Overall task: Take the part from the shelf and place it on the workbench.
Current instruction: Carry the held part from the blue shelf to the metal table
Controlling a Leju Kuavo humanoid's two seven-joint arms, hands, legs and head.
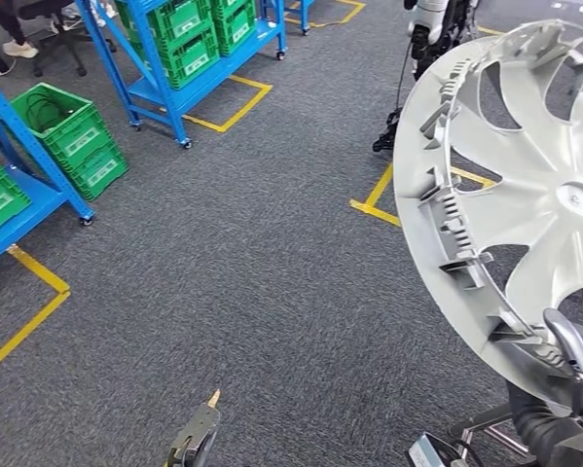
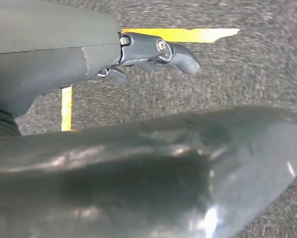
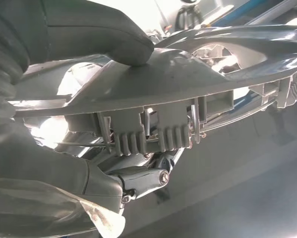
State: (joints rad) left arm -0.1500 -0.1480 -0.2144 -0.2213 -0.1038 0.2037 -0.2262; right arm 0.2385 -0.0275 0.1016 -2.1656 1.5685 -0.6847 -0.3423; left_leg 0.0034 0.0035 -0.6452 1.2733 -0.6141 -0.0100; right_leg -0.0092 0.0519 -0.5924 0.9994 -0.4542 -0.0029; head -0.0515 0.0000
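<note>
The part is a large silver-grey wheel cover (image 1: 523,195), held up on edge at the right of the head view with its ribbed inner side toward me. My right hand (image 1: 578,365) grips its lower rim. In the right wrist view the thumb (image 3: 113,37) presses one face of the wheel cover (image 3: 184,79) and the fingers (image 3: 147,178) close under the rim clips. My left hand (image 1: 194,438) hangs low over the carpet, holding nothing. In the left wrist view its fingers (image 2: 158,49) stretch out over the floor.
Blue shelving racks (image 1: 163,92) with green crates (image 1: 75,136) stand at the far left and back. Yellow tape lines (image 1: 380,199) mark the grey carpet. Another robot's base (image 1: 435,39) stands behind the cover. A seated person's legs (image 1: 13,34) are at the top left.
</note>
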